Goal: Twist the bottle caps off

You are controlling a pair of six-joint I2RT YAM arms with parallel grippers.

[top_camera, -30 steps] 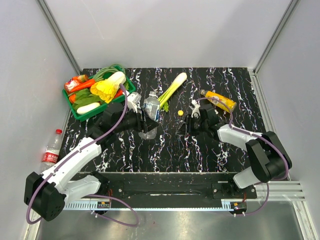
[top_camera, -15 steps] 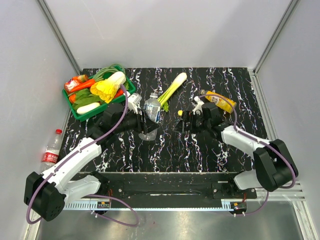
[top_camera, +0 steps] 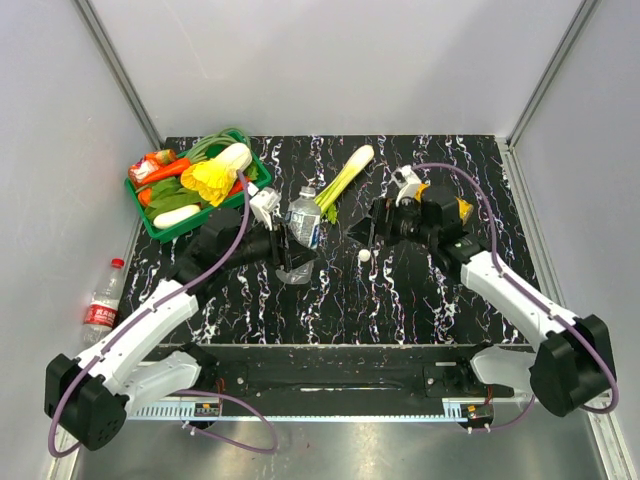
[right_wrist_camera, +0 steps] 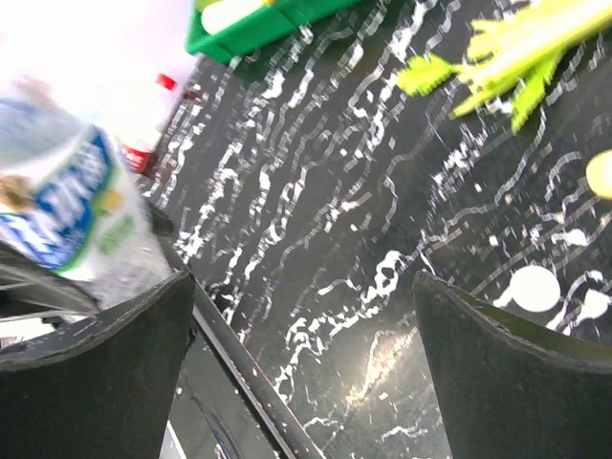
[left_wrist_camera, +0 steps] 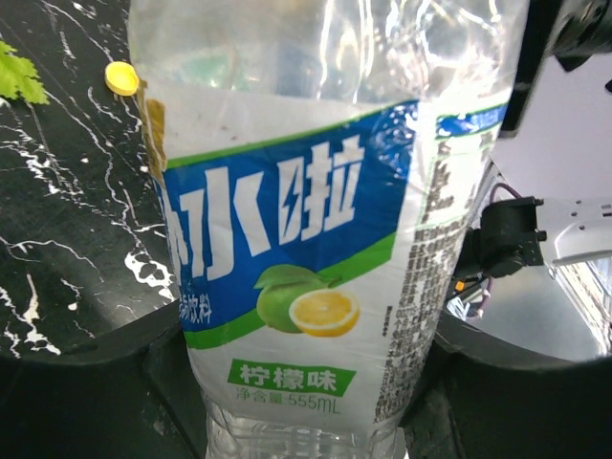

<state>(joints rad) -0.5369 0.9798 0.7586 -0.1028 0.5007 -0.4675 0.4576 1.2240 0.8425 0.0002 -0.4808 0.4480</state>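
Observation:
My left gripper (top_camera: 290, 250) is shut on the clear bottle with the blue label (top_camera: 303, 222), held upright left of the table's middle. In the left wrist view that bottle (left_wrist_camera: 306, 239) fills the frame, with the left gripper (left_wrist_camera: 301, 392) clamped on its lower part. My right gripper (top_camera: 373, 228) hovers right of it, open and holding nothing; the right wrist view shows bare table in the right gripper (right_wrist_camera: 301, 282). A white cap (top_camera: 364, 256) lies loose on the table below it. A yellow cap (left_wrist_camera: 121, 78) lies nearby. The orange juice bottle (top_camera: 462, 210) lies mostly hidden behind the right wrist. The red-label bottle (top_camera: 103, 300) lies off the table's left edge.
A green basket (top_camera: 150, 222) of vegetables sits at the back left. A celery stalk (top_camera: 345, 180) lies at the back middle. Grey walls close in the table on three sides.
My right gripper has opened and moved back and up. A white cap now lies on the table where it was. The left gripper still grips the bottle.

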